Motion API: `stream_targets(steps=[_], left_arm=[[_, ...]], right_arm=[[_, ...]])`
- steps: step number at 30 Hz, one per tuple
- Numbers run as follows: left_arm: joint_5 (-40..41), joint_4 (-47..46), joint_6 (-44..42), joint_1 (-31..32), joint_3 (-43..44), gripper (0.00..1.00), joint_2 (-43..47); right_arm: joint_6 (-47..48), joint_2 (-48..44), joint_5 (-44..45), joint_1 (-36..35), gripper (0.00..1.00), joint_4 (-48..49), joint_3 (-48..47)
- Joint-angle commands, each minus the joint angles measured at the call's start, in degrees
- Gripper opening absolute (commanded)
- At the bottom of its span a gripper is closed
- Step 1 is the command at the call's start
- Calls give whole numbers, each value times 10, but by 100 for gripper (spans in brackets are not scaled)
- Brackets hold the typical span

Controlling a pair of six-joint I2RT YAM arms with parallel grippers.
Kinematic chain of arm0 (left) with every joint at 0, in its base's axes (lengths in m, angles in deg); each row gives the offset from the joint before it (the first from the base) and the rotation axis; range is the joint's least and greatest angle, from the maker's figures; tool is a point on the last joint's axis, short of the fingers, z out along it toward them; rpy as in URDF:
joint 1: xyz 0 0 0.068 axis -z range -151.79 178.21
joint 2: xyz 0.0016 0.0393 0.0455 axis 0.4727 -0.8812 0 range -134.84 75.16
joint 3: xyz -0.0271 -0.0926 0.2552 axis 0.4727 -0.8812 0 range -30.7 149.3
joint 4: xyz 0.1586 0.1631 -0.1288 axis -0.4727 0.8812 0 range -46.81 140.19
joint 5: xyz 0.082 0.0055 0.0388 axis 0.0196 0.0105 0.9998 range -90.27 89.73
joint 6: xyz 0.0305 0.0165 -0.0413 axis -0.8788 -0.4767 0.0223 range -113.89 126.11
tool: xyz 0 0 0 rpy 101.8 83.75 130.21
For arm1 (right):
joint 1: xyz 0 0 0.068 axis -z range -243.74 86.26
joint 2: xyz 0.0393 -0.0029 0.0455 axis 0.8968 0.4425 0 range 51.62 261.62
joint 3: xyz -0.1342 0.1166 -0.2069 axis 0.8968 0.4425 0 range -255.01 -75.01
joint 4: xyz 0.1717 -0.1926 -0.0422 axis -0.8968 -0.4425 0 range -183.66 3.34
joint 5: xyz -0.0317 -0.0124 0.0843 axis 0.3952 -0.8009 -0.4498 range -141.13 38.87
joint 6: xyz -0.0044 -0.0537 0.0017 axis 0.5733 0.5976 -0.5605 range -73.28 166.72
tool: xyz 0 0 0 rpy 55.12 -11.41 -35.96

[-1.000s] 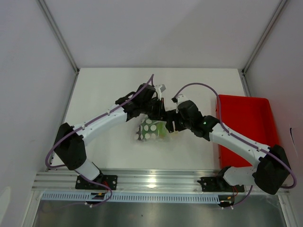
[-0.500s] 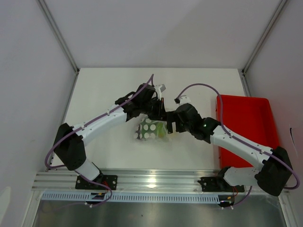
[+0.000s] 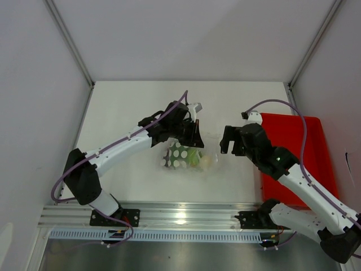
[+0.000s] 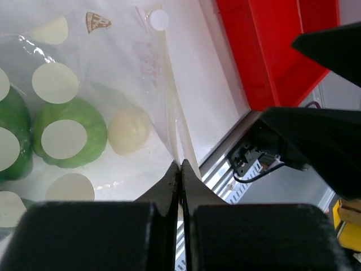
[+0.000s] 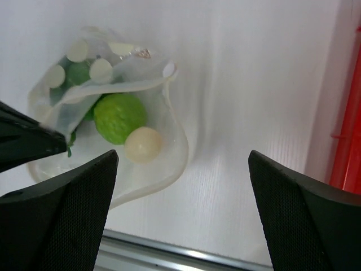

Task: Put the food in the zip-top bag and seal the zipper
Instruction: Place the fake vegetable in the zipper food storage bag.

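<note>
Reading this as the sealing step; loading apparently done or close to it. Left fingers (image 4: pixel 180 169) pressed together, clamped on the mouth edge of the zip-top bag (image 3: pixel 181 156). Right fingers (image 3: pixel 228 143) spread wide, holding nothing, well apart from the bag, between it and the red tray (image 3: pixel 293 141). Bag lying on the bench (image 3: pixel 124 113), just below the left wrist, near bench centre.

Inside, through the film: whitish ball (image 5: pixel 143 144) touching bright green round piece (image 5: pixel 119 117), darker green piece (image 5: pixel 78 73) further in behind the dots. Purple piece: whether in the bag or elsewhere, cannot tell.

Mouth gaping in a loose loop toward the right arm, not sealed. Zipper (image 4: pixel 171 96) barely legible, just a thin clear strip along the rim.

Next move, as a guess: bring right fingers to the free end of the mouth, pull the rim straight against the left pinch, then press and run along the strip. Needs both lips lined up first; slack film likely to buckle.

Materials: thin glossy crinkly film, clear with opaque pale dots, floppy, no shape of its own. Ball smooth, matt, hard-looking. Green piece round, slightly pebbled. Tray rigid moulded plastic, straight walls. Bench flat matt white.
</note>
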Motion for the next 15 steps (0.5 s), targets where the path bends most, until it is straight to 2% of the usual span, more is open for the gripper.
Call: stream_targets(steps=[1,5,9,15], left_arm=[[-16,7,-15,13,36,1,33],[-5,18,-3,26,30,1,48],[9,15,9,39,14,0,73],[29,-4,34,58,-30,1,122]], right_arm=[[-12,5,-42,11,97,-57,10],[-16,-27,-89,13,88,-49,32],[-15,-62,-176,17,69,-4,83],[-19,-69,-213,16,66,17,117]])
